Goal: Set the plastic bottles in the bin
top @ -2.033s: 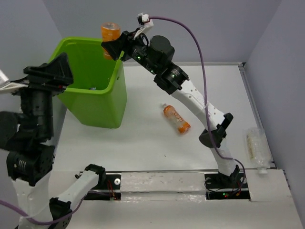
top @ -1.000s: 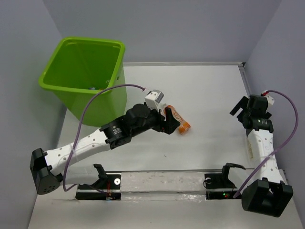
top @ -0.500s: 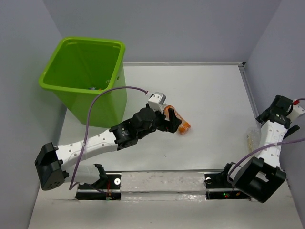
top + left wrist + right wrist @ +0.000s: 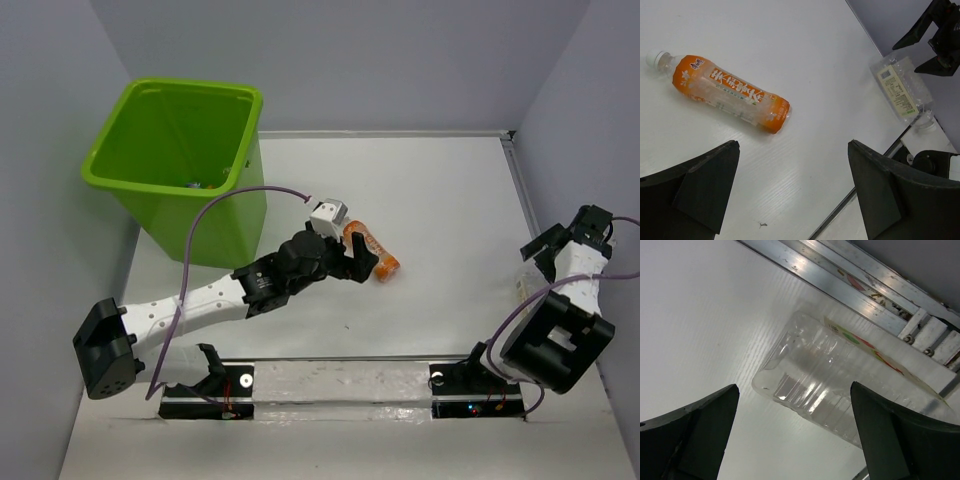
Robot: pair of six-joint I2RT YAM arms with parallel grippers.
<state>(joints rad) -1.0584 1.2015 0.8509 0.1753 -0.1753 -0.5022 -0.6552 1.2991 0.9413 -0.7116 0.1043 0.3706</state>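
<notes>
From above, my left gripper (image 4: 358,260) hovers at the orange tea bottle (image 4: 377,254), and my right gripper (image 4: 545,252) hangs over the clear bottle (image 4: 523,291). The lime-green bin (image 4: 250,100) stands far left.

Left wrist: jaws wide. Closing off-centre could roll the bottle.

Right wrist: jaws wide. I fear the aluminium rail (image 4: 850,270) blocking a finger.

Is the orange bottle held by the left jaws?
No, the orange bottle lies flat on the table, ahead of the open left jaws.
</notes>
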